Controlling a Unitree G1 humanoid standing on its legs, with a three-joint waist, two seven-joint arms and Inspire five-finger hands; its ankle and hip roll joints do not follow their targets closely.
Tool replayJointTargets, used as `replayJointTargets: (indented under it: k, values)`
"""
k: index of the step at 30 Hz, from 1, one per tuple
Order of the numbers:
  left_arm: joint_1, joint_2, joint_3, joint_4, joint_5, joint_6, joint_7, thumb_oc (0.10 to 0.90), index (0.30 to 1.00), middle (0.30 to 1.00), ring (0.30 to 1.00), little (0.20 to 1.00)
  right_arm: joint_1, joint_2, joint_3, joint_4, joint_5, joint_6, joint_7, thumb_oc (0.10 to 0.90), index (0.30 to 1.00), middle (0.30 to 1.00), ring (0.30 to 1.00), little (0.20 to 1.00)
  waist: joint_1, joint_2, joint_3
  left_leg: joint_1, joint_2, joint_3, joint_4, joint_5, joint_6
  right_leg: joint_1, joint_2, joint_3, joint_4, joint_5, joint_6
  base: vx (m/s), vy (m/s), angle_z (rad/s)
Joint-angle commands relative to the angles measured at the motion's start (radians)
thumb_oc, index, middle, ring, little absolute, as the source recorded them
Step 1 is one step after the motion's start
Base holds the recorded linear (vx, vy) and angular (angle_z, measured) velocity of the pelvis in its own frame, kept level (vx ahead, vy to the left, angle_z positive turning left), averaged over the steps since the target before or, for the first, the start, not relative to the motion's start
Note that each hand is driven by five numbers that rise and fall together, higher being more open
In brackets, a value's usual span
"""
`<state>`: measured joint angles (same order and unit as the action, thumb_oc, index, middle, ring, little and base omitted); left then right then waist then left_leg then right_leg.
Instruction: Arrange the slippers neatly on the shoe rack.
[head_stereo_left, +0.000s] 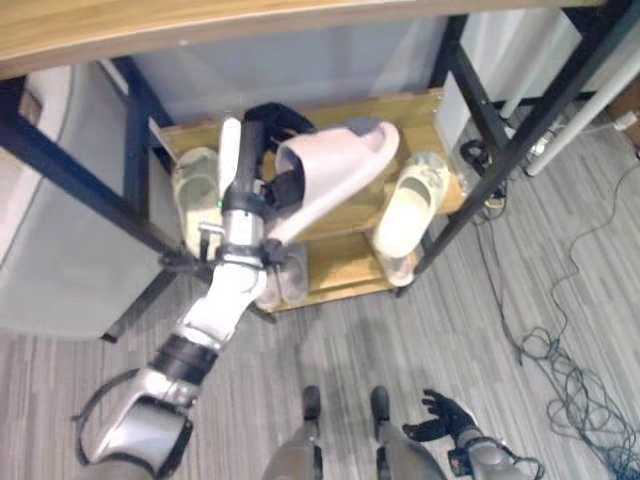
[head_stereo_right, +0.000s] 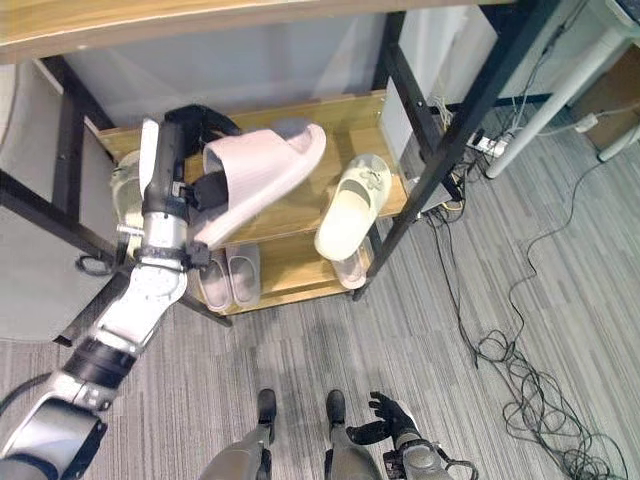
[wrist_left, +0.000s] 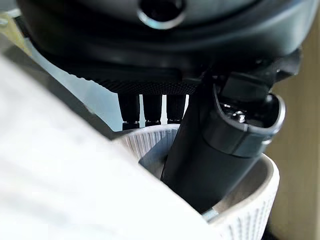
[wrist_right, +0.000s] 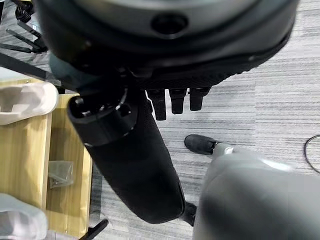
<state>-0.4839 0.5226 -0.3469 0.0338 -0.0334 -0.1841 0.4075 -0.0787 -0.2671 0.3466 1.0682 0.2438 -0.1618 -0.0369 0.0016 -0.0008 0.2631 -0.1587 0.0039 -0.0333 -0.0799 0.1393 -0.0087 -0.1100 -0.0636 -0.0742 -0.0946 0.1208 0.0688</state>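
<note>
We see our left hand (head_stereo_left: 283, 190) clutching a pale pink rubber slide slipper (head_stereo_left: 335, 172) above the wooden shoe rack's (head_stereo_left: 425, 108) middle shelf, between two cream slippers (head_stereo_left: 412, 205). Our right hand (head_stereo_left: 440, 415) hangs low, fingers relaxed.

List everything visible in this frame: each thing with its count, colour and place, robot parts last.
Pink slipper: one, pale pink, held tilted above the rack's middle shelf.
Cream slippers: two, pale yellow-green; one at the middle shelf's right end, heel hanging past the front edge, one at its left end behind the arm.
Grey slippers: a pair, pale grey, side by side on the lower shelf.
Shoe rack: one, light wood.
Rack's top shelf: one, wooden, black frame.
Cables: several, dark, on the grey floor at right.
Left hand: dark, curled round the pink slipper.
Right hand: dark, low near the floor, fingers relaxed.
</note>
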Motion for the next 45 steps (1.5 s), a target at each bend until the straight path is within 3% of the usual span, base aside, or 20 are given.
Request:
replayJointTargets:
  k: [1,7,13,25,35,39,42,45]
  values:
    - [-0.079,-0.057,0.051,-0.074,-0.035,-0.148,-0.047,0.4,0.3,0.3,0.3,0.3,0.059,-0.031,-0.033,-0.003,0.012,-0.012,-0.02,0.8,0.9,0.9,0.9,0.9,0.038,0.047,-0.125,-0.021,0.019,-0.055,-0.004,-0.027,-0.103,0.052,0.006,-0.068,0.009,-0.15,0.05,0.01,-0.046,0.32]
    - [0.099,-0.069,0.035,-0.213,-0.113,-0.155,-0.155,0.4,0.3,0.3,0.3,0.3,0.068,-0.014,-0.043,0.012,0.009,-0.003,-0.027,0.8,0.9,0.9,0.9,0.9,0.079,0.057,-0.149,-0.001,0.023,-0.09,0.003,-0.015,-0.112,0.108,0.011,-0.117,0.009,-0.171,0.041,0.01,-0.039,0.22]
    - [0.197,-0.099,-0.027,-0.22,-0.191,-0.127,-0.238,0.4,0.3,0.3,0.3,0.3,0.083,-0.009,-0.057,0.023,0.017,-0.001,-0.035,0.8,0.9,0.9,0.9,0.9,0.101,0.065,-0.155,0.009,0.027,-0.129,0.016,-0.002,-0.124,0.154,0.017,-0.162,0.01,-0.193,0.027,0.01,-0.03,0.23]
    - [0.303,-0.13,-0.125,-0.108,-0.22,-0.065,-0.312,0.4,0.3,0.3,0.3,0.3,0.109,-0.012,-0.061,0.013,0.023,-0.006,-0.047,0.8,0.9,0.9,0.9,0.9,0.096,0.069,-0.148,0.019,0.026,-0.176,0.047,0.002,-0.131,0.208,0.034,-0.202,0.012,-0.217,0.003,0.01,-0.027,0.17]
    - [0.31,-0.143,-0.159,-0.045,-0.219,-0.035,-0.34,0.4,0.3,0.3,0.3,0.3,0.125,-0.029,-0.081,-0.022,0.032,-0.007,-0.043,0.8,0.9,0.9,0.9,0.9,0.055,0.084,-0.104,-0.028,0.031,-0.179,0.164,-0.011,-0.154,0.225,0.047,-0.198,0.056,-0.255,-0.029,0.0,-0.04,0.09]
    - [0.32,-0.145,-0.159,-0.038,-0.238,-0.027,-0.344,0.4,0.3,0.3,0.3,0.3,0.107,-0.033,-0.075,-0.026,0.034,-0.003,-0.049,0.8,0.9,0.9,0.9,0.9,0.036,0.08,-0.076,-0.069,0.026,-0.165,0.306,-0.022,-0.16,0.243,0.062,-0.159,0.061,-0.261,-0.047,0.02,-0.046,0.0]
    - [0.32,-0.149,-0.163,-0.027,-0.241,-0.028,-0.344,0.4,0.3,0.3,0.3,0.3,0.102,-0.034,-0.075,-0.025,0.038,0.0,-0.052,0.8,0.9,0.9,0.9,0.9,0.031,0.074,-0.068,-0.093,0.035,-0.13,0.342,-0.026,-0.149,0.254,0.058,-0.154,0.051,-0.26,-0.046,0.07,-0.006,-0.05]
    - [0.323,-0.147,-0.159,-0.029,-0.232,-0.028,-0.333,0.4,0.3,0.3,0.3,0.3,0.099,-0.033,-0.065,-0.035,0.035,0.003,-0.053,0.8,0.9,0.9,0.9,0.9,0.031,0.055,-0.068,-0.124,0.017,-0.061,0.285,-0.063,-0.11,0.247,0.047,-0.129,0.055,-0.263,-0.031,0.15,0.043,-0.07]
